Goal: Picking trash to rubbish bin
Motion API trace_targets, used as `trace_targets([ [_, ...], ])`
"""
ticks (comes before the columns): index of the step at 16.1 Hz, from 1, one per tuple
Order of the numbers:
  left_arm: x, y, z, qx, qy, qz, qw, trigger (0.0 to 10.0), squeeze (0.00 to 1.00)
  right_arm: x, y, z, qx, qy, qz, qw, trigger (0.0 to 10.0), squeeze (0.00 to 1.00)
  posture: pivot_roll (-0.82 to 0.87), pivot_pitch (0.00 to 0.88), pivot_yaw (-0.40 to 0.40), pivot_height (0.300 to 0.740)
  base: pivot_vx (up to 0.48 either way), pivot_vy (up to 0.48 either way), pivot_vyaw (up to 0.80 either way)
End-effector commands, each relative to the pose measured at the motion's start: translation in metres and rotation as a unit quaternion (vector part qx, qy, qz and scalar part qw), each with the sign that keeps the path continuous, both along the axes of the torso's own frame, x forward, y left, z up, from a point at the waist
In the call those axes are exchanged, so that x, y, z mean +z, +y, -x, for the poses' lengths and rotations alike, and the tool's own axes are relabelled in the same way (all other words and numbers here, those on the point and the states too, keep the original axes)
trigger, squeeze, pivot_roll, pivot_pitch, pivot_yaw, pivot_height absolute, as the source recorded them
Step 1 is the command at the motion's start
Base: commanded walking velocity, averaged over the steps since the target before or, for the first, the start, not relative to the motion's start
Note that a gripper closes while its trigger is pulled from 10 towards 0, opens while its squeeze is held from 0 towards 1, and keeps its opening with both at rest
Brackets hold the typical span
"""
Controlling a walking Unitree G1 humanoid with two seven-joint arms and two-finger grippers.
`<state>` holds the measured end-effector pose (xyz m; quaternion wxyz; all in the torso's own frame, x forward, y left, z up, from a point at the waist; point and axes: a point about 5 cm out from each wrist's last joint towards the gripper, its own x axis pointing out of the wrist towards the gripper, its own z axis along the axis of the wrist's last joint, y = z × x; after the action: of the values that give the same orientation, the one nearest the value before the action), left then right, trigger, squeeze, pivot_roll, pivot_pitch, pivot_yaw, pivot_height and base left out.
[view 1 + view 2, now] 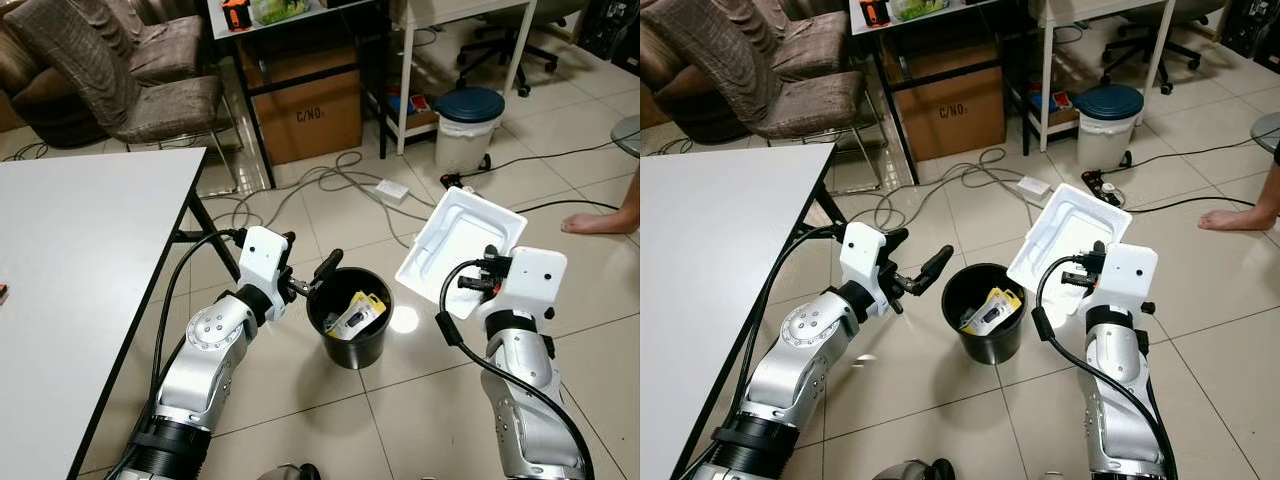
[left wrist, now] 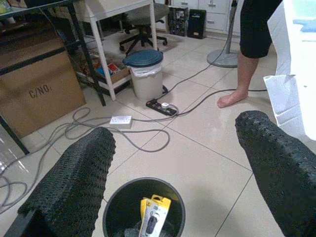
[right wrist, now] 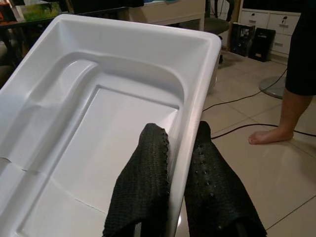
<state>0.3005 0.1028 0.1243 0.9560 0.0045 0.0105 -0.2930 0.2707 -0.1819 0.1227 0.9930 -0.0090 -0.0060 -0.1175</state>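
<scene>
My right jaws (image 3: pixel 175 182) pinch the rim of a white plastic tray (image 1: pixel 458 240), one finger inside the tray and one outside its wall. In the head views the tray is held tilted in the right half of the frame, above the tiled floor (image 1: pixel 330 420) and just to the right of the black rubbish bin (image 1: pixel 350 345). The bin stands on the floor at the centre of the frame, and a yellow-and-black package (image 1: pixel 357 312) lies inside it, leaning against the inner wall.

My left jaws (image 1: pixel 312 277) are spread wide and hold nothing; they hover just beside the bin's left rim, at centre left of the frame. In the left wrist view the two black fingers (image 2: pixel 74 182) stand far apart with the bin's mouth between them.

The white bench (image 1: pixel 80 270) takes up the left side of the frame. At the top, a cardboard box (image 1: pixel 305 100) sits under a black-framed table, with loose cables and a power strip (image 1: pixel 392 189) on the floor in front of it. A white pedal bin with a dark blue lid (image 1: pixel 468 125) stands at upper right. A person's bare foot (image 1: pixel 595 222) rests on the tiles at the right edge.
</scene>
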Motion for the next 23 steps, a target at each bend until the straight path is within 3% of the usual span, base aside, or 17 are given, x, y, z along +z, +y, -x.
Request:
trace_targets([
  [1,-0.002,0.003,0.0,0.0,0.004,-0.009,1.0,10.0,0.0,0.004,0.003,-0.004,0.003,-0.01,0.002,1.0,10.0,0.0,-0.06,0.084,0.178,0.74,0.0,0.0,0.0],
  [4,-0.002,0.0,-0.001,0.004,0.004,-0.006,1.0,10.0,0.0,0.004,0.002,-0.005,0.008,-0.01,0.01,1.0,10.0,0.0,-0.06,0.083,0.164,0.74,0.0,0.0,0.0],
  [12,-0.009,-0.025,0.001,0.031,0.008,0.039,0.999,10.0,0.0,0.015,-0.012,-0.01,0.045,-0.001,0.06,0.997,10.0,0.0,-0.11,0.092,0.034,0.74,0.0,0.0,0.0],
  [23,-0.008,-0.032,-0.005,0.042,0.001,0.051,0.998,10.0,0.0,0.017,-0.011,-0.007,0.053,0.003,0.07,0.996,10.0,0.0,-0.13,0.082,0.019,0.74,0.0,0.0,0.0],
])
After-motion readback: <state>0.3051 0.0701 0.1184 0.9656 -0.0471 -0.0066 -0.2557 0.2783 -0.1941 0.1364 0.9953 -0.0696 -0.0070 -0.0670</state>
